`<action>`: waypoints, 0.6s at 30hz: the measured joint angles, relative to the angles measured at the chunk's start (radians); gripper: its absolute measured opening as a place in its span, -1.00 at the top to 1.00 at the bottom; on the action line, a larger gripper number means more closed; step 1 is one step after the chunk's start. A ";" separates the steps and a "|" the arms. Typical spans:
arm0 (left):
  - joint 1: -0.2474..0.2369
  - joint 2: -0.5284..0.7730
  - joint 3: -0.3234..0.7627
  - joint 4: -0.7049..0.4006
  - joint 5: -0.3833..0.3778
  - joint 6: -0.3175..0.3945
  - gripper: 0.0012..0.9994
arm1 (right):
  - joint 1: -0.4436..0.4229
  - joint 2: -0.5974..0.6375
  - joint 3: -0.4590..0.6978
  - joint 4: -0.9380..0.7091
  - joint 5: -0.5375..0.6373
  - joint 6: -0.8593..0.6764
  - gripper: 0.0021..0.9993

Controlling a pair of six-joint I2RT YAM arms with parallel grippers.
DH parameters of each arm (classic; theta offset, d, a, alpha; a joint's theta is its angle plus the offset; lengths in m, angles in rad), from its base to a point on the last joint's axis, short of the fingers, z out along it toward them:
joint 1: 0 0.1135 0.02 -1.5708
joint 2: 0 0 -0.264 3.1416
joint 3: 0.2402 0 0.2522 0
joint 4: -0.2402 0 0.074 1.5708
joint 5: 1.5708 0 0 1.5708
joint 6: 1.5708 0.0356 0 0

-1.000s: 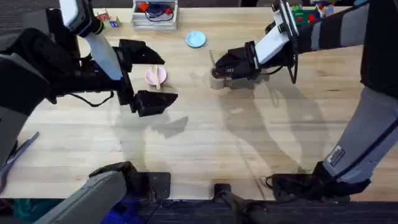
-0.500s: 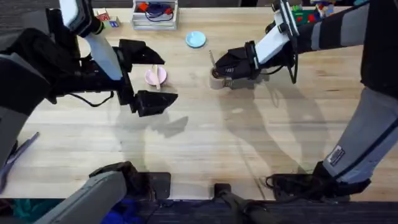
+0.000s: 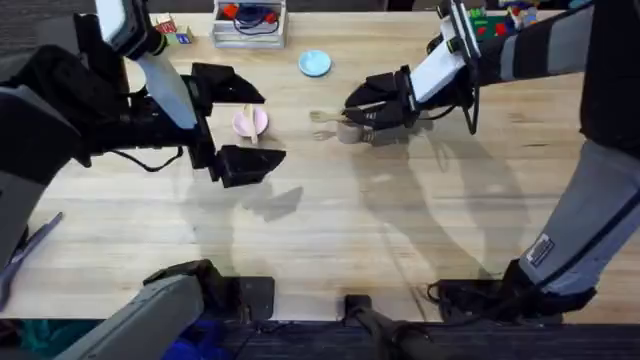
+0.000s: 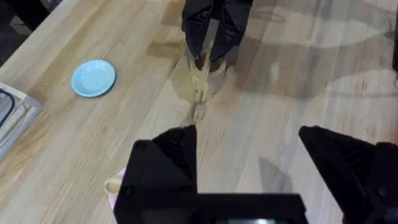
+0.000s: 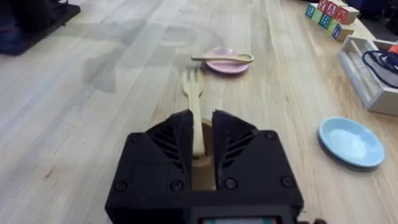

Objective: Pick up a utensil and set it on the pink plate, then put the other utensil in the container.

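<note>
- Over by the far middle of the table, the right gripper (image 3: 362, 108) has its black fingers just opening around the handle of the small pale wooden fork (image 5: 193, 93), now loose and roughly level with the tines poking out past the small tan-brown cardboard cup (image 3: 349, 130) right under it.
- So the fork isn't in the cup yet, it's sitting over the rim. I'd guess it needs tipping upright to go in.
- Small pale wooden spoon (image 5: 222, 58) is already lying across the small round pale-pink plate (image 5: 219, 66), handle hanging off one edge. That half looks done to me.
- Left gripper (image 3: 232, 125) hangs near the pink plate with its fingers spread wide, holding nothing.
- Handling-wise: the fork looks super light, thin and stiff, probably snaps if squeezed sideways. Mid-handle seems like the sane place to hold it. The cup looks light too, so a bump could knock it over.
- Light-blue round plate (image 3: 314, 63) sits apart, unused.
- Lettered toy blocks (image 5: 328, 14) at the far edge, and I can actually read some of the letters. No brands visible anywhere.
</note>
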 joint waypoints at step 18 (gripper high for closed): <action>0.000 0.000 0.000 0.000 0.000 0.000 -0.99 | 0.000 0.000 0.000 0.000 0.000 0.000 0.59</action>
